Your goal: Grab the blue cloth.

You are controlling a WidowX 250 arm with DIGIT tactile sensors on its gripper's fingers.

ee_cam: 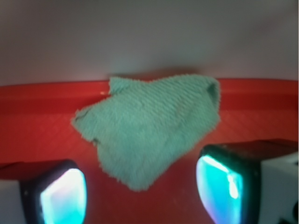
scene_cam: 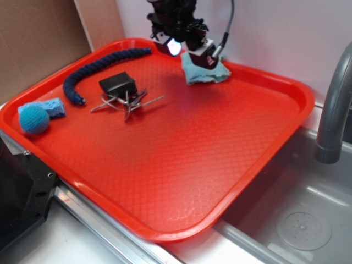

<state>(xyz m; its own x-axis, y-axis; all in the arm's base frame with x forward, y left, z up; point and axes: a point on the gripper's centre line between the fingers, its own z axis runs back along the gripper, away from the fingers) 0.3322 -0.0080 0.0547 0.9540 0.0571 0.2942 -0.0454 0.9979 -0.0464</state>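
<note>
While my hand (scene_cam: 190,47) hangs low over the far edge of the red tray (scene_cam: 220,181), its two fingers (ee_cam: 58,196) stand spread apart with nothing between them, though a blue cloth shows in the gap in the wrist view. The blue cloth (ee_cam: 149,128) lies flat and a little rumpled on the tray floor, pushed up against the back rim; in the exterior view its nearer part spreads out from under my hand. One finger sits to each side of its near corner, neither pressing on it as far as I can see. Well off to the side lie a black clip (scene_cam: 118,83), a dark blue rope (scene_cam: 96,69), a pale sponge (scene_cam: 52,106) and a teal yarn ball (scene_cam: 34,119) touching it.
</note>
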